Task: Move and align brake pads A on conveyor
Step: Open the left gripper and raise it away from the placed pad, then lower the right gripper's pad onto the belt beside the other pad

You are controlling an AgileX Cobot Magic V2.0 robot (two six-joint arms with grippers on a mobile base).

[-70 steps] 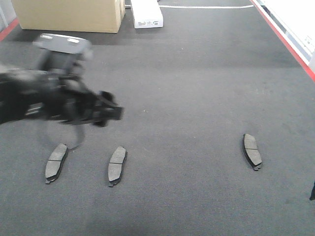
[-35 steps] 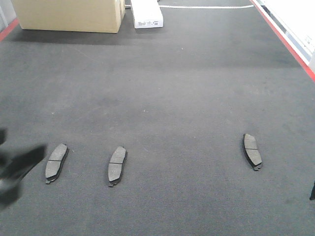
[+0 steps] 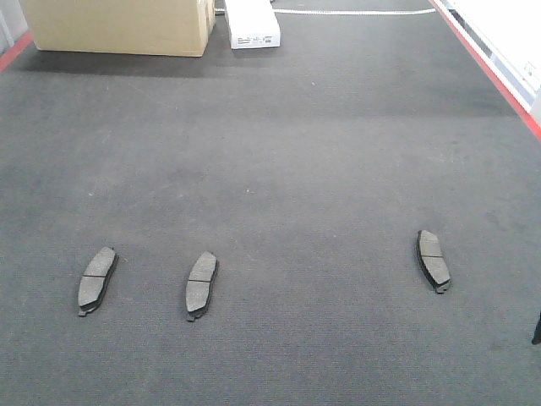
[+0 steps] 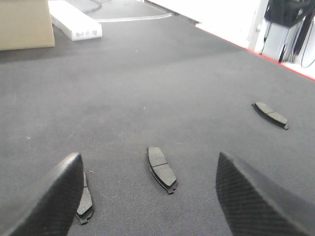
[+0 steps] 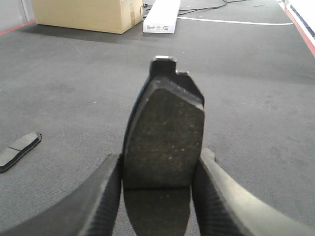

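On the conveyor [image 3: 279, 144], three brake pads lie flat on the dark belt, all near the camera in the front view. The leftmost pad [image 3: 96, 279] sits at the near left, its long axis running near-to-far and tilted slightly to the right at the far end. Just to its right, apart from it, the second pad [image 3: 201, 284] lies almost parallel, with the same slight lean. Well apart to the right, the third pad [image 3: 433, 259] also runs near-to-far, but its far end leans a little to the left.

In the left wrist view the left gripper [image 4: 147, 196] is spread wide and holds nothing. The second pad [image 4: 162, 168] lies on the belt between and just beyond its two fingers [image 4: 54, 196], while the leftmost pad [image 4: 83, 201] is partly hidden behind the left finger. The third pad [image 4: 270, 115] lies far off to the right.

In the right wrist view the right gripper [image 5: 157, 196] is clamped on a fourth pad [image 5: 165, 147], held upright between its fingers [image 5: 101, 201], long axis pointing up and away, end tab at the top. Another pad [image 5: 17, 150] lies on the belt to its left.

At the far left stand a cardboard box [image 3: 118, 25] and a white box [image 3: 251, 23].
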